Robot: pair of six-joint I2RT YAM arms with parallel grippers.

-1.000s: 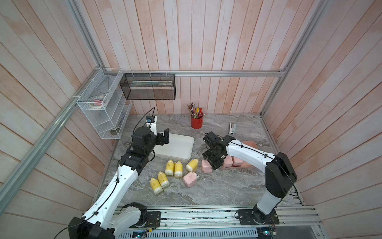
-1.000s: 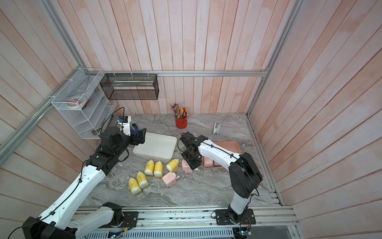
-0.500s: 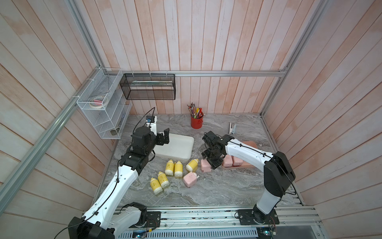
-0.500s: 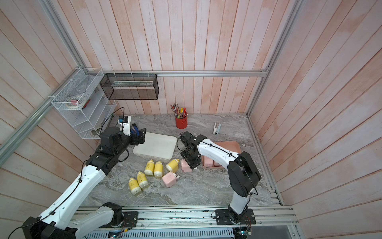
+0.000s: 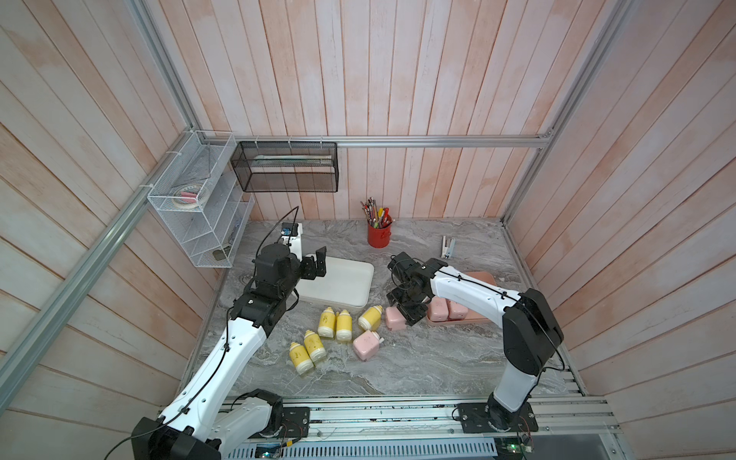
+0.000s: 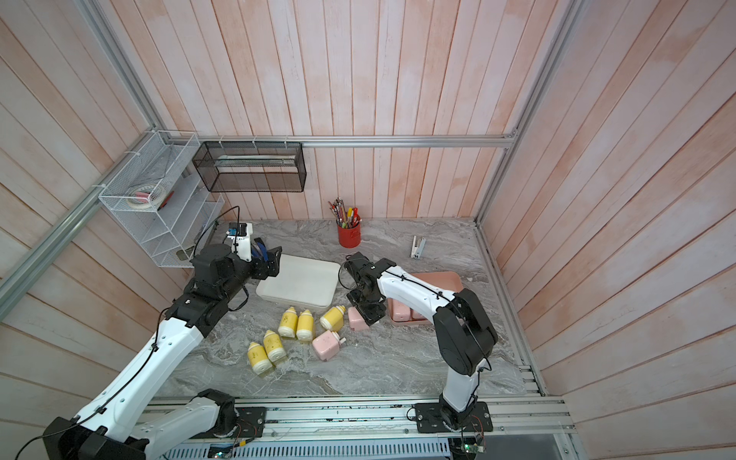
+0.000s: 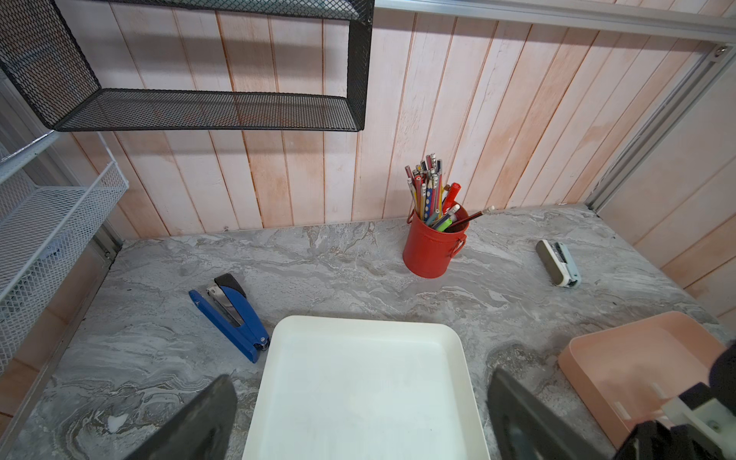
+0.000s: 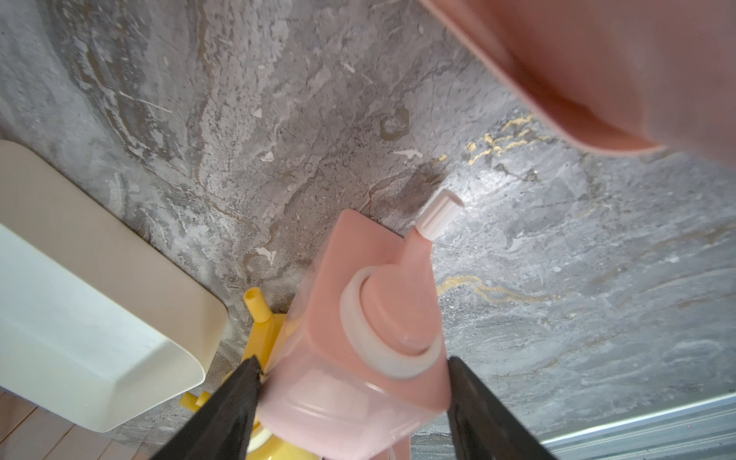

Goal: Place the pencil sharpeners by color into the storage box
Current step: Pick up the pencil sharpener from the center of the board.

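Observation:
Several yellow pencil sharpeners (image 5: pixel 335 323) lie on the marble in front of the white storage box (image 5: pixel 342 280). My right gripper (image 5: pixel 402 308) is shut on a pink pencil sharpener (image 5: pixel 394 318) beside the pink storage box (image 5: pixel 484 276). In the right wrist view its fingers (image 8: pixel 239 394) press both sides of that pink sharpener (image 8: pixel 358 318). Two pink sharpeners (image 5: pixel 446 310) lie inside the pink box. Another pink sharpener (image 5: pixel 366 345) lies loose near the yellow ones. My left gripper (image 5: pixel 314 265) hangs open and empty over the white box's left end (image 7: pixel 358 320).
A red pencil cup (image 5: pixel 378 235) stands at the back. A blue stapler (image 7: pixel 229 316) lies left of the white box and a small grey stapler (image 5: pixel 448 247) at the back right. A white wire rack (image 5: pixel 199 207) and a black mesh shelf (image 5: pixel 284 167) hang on the walls.
My right gripper stays closed round the pink sharpener and has shifted only slightly. The left arm has not moved.

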